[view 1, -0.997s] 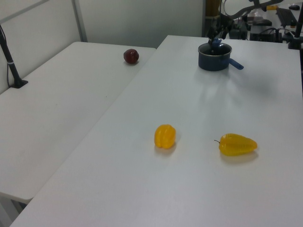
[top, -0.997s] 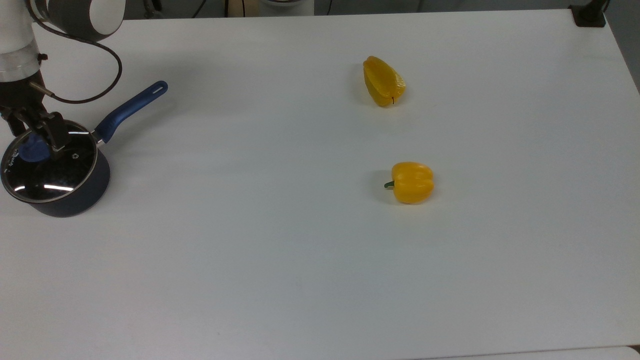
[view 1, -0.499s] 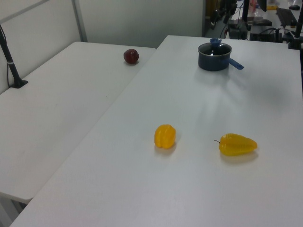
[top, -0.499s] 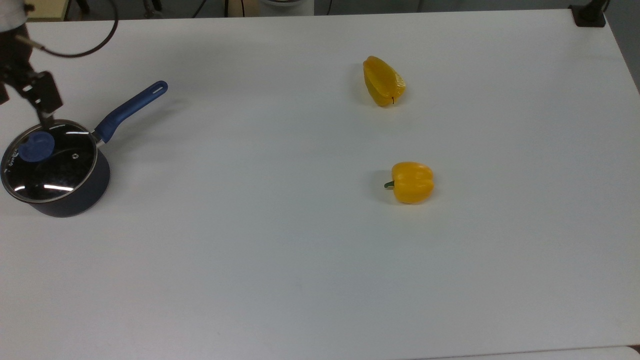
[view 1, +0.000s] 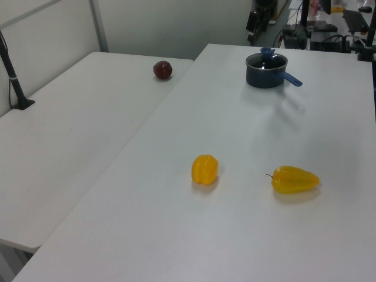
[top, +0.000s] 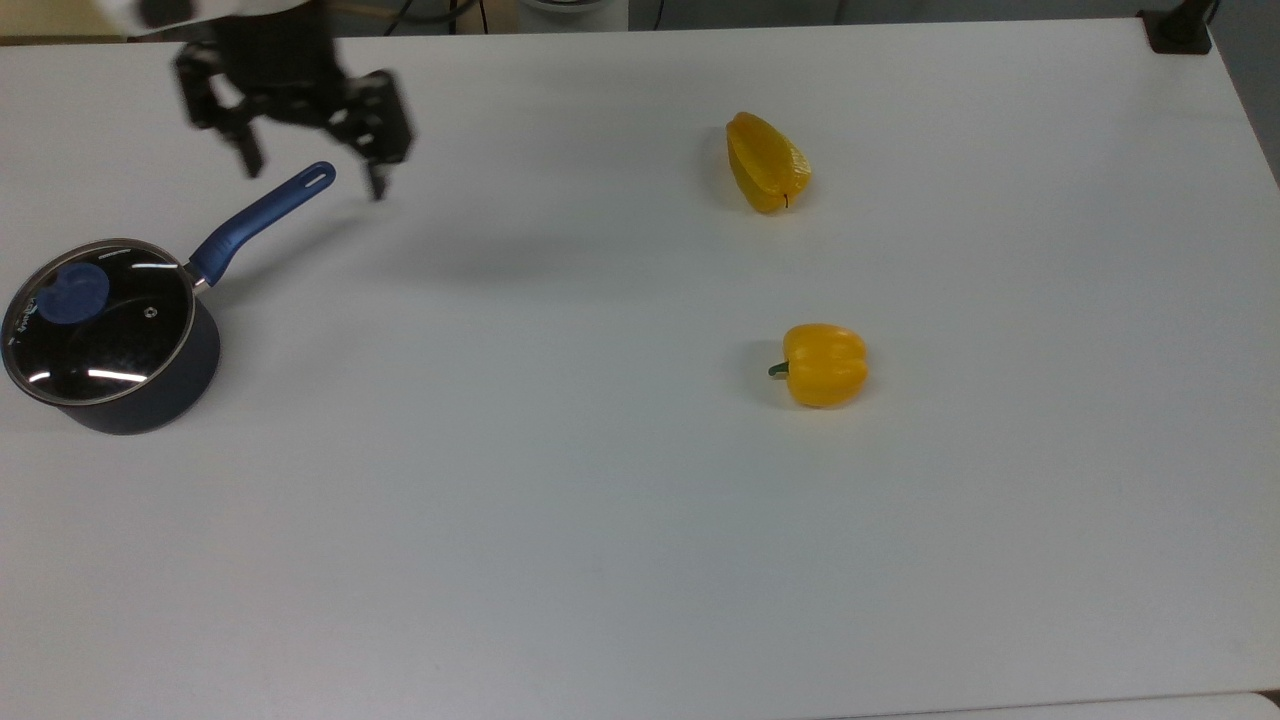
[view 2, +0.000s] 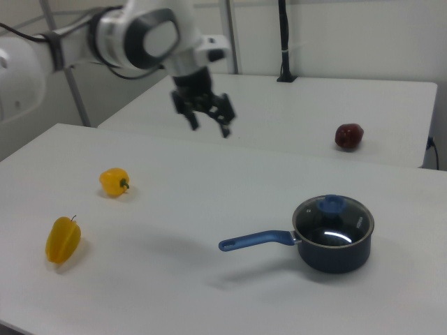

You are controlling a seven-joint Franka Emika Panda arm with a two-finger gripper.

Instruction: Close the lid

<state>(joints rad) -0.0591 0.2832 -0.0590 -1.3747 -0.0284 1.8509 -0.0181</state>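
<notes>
The glass lid (top: 110, 335) with its blue knob (top: 72, 293) lies flat on the dark saucepan (top: 150, 405) at the top view's left edge. The pan's blue handle (top: 262, 215) points toward the top view's upper right. In the right view the lid (view 2: 334, 222) sits level on the pan (view 2: 335, 257); in the left view the pan (view 1: 267, 73) stands at the far end of the table. My gripper (top: 312, 181) hangs open and empty in the air, apart from the lid, over the handle's end. In the right view the gripper (view 2: 209, 128) is well above the table.
A yellow bell pepper (top: 822, 364) and a longer yellow pepper (top: 765, 162) lie on the white table (top: 600, 500) toward the top view's right. A dark red fruit (view 2: 348, 135) rests on the neighbouring table. A black post base (top: 1180, 30) stands at the far corner.
My gripper left the blue knob, rose, and swung toward the top view's right, past the handle's end. The lid stays on the pan.
</notes>
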